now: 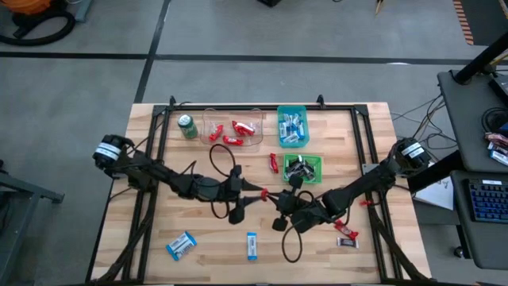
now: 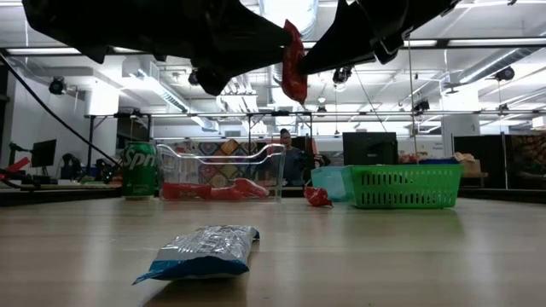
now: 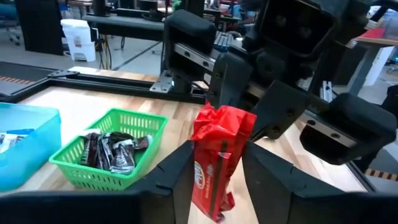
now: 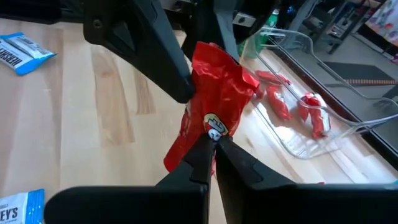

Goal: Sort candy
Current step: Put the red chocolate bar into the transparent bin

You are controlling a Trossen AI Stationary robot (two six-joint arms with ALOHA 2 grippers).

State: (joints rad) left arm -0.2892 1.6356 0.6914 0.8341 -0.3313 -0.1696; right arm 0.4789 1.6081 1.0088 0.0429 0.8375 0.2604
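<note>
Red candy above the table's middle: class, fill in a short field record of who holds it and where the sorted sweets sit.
held item: red candy, lifted off the table
right gripper: shut on red candy
left gripper: fingers either side of the same wrapper
clear tray: red bars
blue bin: blue-and-white bars
green basket: dark bars
loose on table: blue-and-white bars near front edge; red pieces beside green basket and right arm

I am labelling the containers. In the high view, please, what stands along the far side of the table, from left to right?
green can → clear tray with red candy → blue bin with blue-and-white candy
</note>
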